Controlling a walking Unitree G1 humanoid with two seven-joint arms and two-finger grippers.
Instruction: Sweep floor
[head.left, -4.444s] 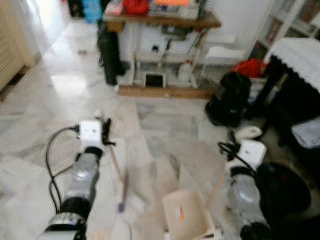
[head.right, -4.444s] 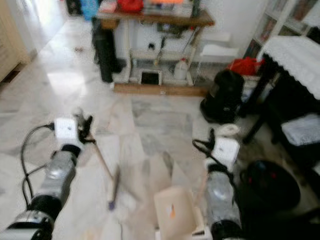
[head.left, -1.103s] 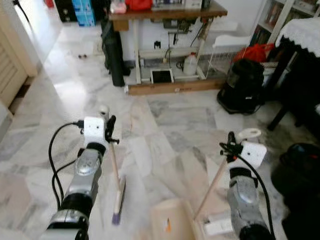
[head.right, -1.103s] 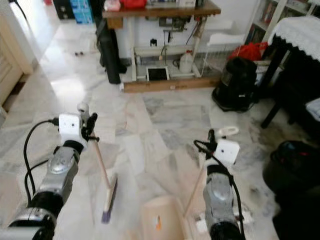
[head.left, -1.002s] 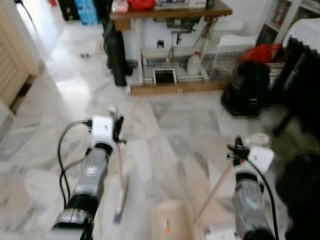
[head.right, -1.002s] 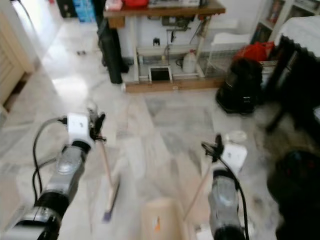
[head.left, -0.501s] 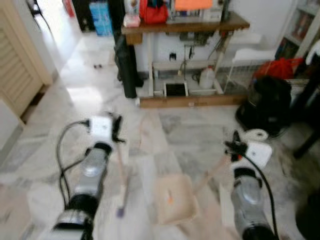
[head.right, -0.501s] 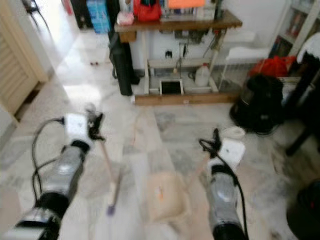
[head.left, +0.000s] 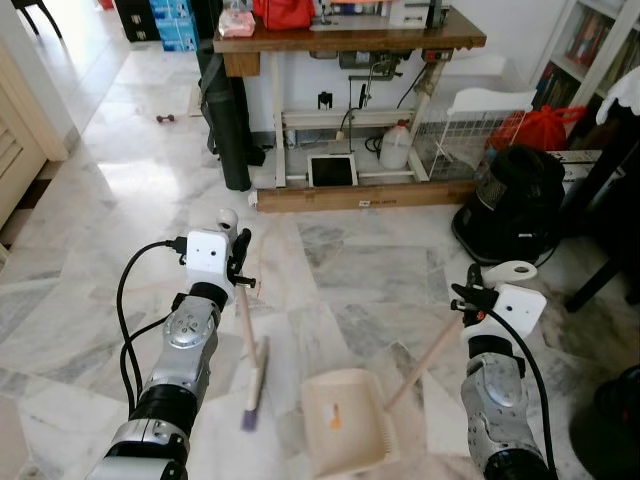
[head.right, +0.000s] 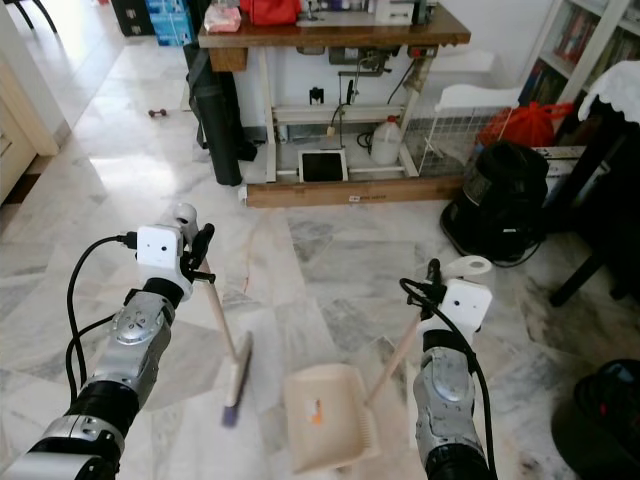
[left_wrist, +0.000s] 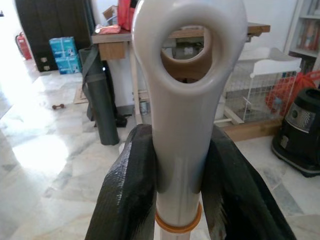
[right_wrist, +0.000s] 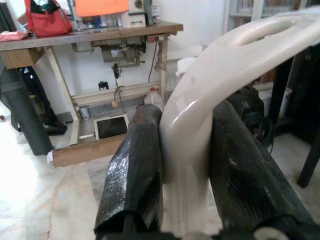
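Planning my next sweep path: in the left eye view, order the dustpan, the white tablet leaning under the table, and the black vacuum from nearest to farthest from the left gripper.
From the left gripper, shut on the broom:
1. Dustpan, on the floor below and toward the right arm.
2. White tablet, ahead under the wooden table.
3. Black vacuum, far across on the right side.

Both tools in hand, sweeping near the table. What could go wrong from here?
The broom head and dustpan sit apart on the floor, so sweepings may miss the pan. The left gripper and right gripper clamp only the handle tops, so the heads may swing. The black vacuum stands close by.
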